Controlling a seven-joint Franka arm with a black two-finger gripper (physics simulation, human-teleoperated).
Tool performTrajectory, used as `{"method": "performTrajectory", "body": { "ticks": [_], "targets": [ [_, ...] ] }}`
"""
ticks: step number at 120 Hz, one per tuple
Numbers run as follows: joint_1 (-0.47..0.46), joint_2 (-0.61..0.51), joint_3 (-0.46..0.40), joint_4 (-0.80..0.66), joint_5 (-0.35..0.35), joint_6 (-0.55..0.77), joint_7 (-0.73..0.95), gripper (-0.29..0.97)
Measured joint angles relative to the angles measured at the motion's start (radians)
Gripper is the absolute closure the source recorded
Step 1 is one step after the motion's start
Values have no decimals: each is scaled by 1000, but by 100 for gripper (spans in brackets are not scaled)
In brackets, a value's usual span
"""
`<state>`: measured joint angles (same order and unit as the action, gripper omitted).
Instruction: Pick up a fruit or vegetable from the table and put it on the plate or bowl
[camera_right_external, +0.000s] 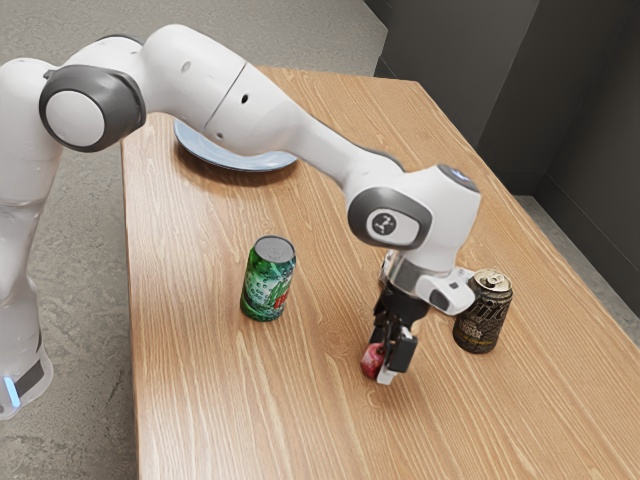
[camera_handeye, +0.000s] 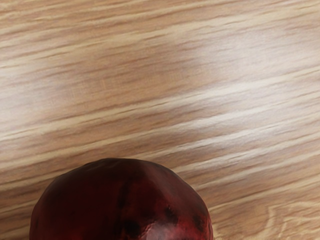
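The gripper (camera_right_external: 388, 358) clasped a dark red fruit (camera_right_external: 371, 361), half hidden by its fingers; the arm hid part of the far plate (camera_right_external: 232, 159).

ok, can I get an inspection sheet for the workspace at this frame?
surface: wooden table, plain grain, no spills seen.
job's things: dark red fruit right at the gripper, low by the table; pale blue plate at the far end, partly behind the arm, nothing seen on its visible part.
clutter: green can upright; dark can upright, to the exterior view's right of the gripper.
gripper: gripper lowered at the fruit; grip state unclear.
cables: nothing seen.
surroundings: grey floor; dark wall panels.
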<state>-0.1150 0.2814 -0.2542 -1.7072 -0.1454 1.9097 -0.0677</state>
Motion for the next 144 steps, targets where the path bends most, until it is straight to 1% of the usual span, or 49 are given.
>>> {"method": "performTrajectory", "body": {
  "ticks": [109,123,127,135,144],
  "targets": [
    [-5,15,10,-15,-20,8,5,0],
    [-6,13,11,-21,-27,12,0,23],
    [-6,12,12,-21,-28,13,-2,28],
    [-7,12,12,-22,-27,14,-6,33],
    [-9,10,12,-22,-25,16,-11,34]
  ]
}}
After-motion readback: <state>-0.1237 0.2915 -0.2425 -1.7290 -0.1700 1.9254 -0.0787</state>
